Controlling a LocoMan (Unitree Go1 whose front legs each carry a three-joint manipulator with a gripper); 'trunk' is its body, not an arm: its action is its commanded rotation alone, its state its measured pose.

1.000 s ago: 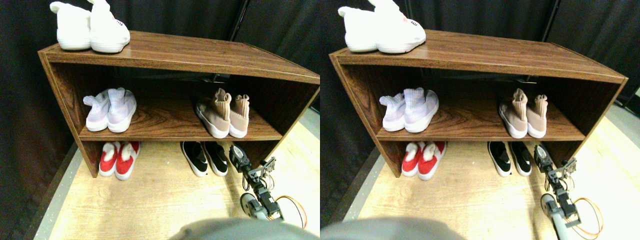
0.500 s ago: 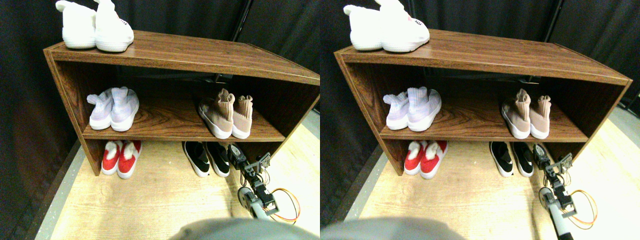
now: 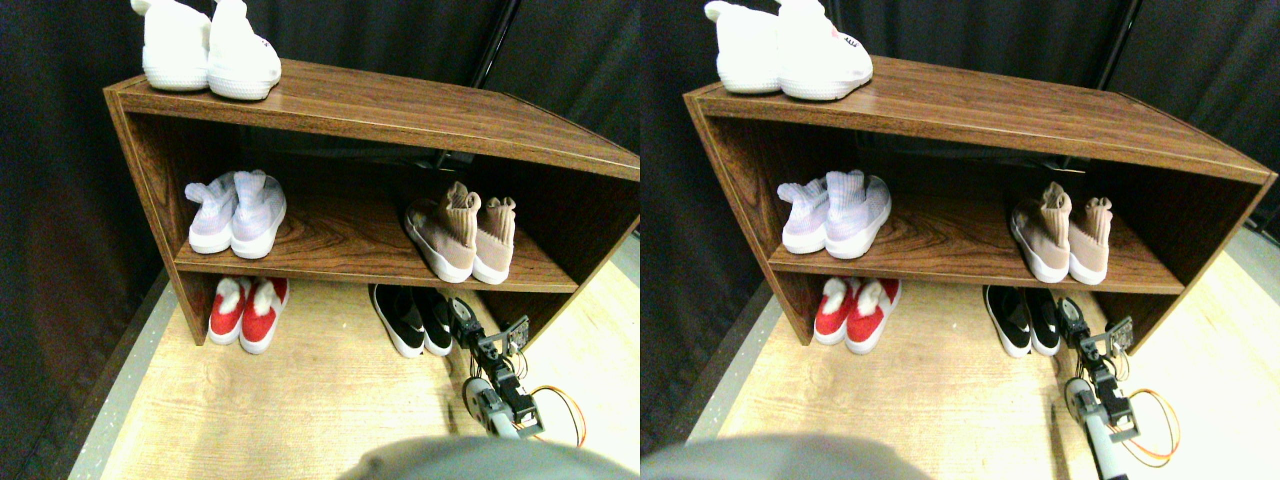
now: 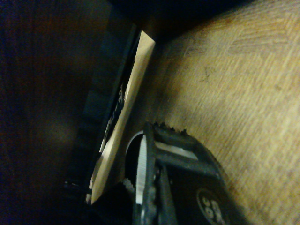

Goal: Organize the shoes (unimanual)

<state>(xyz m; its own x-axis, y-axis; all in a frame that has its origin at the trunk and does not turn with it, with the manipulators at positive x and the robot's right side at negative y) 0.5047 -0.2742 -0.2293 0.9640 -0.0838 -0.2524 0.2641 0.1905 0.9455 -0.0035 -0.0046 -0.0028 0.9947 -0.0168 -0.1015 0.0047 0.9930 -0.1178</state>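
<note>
Right gripper (image 3: 462, 318) low on the floor, tip touching or just beside the right shoe of the black slip-ons (image 3: 412, 317), at their 3 o'clock under the wooden rack (image 3: 380, 110). Jaw state impossible to tell: dark in the wrist view. Tan sock sneakers (image 3: 462, 232) on the shelf at 12 o'clock. Best to nudge slowly, staying low, pressing on the white sole edge (image 4: 123, 112), clear of the rack's side panel.

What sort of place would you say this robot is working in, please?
Likely an indoor test setup: a wooden shoe rack holding paired shoes, such as the black slip-ons, stands on light wood-look flooring before dark curtains.
</note>
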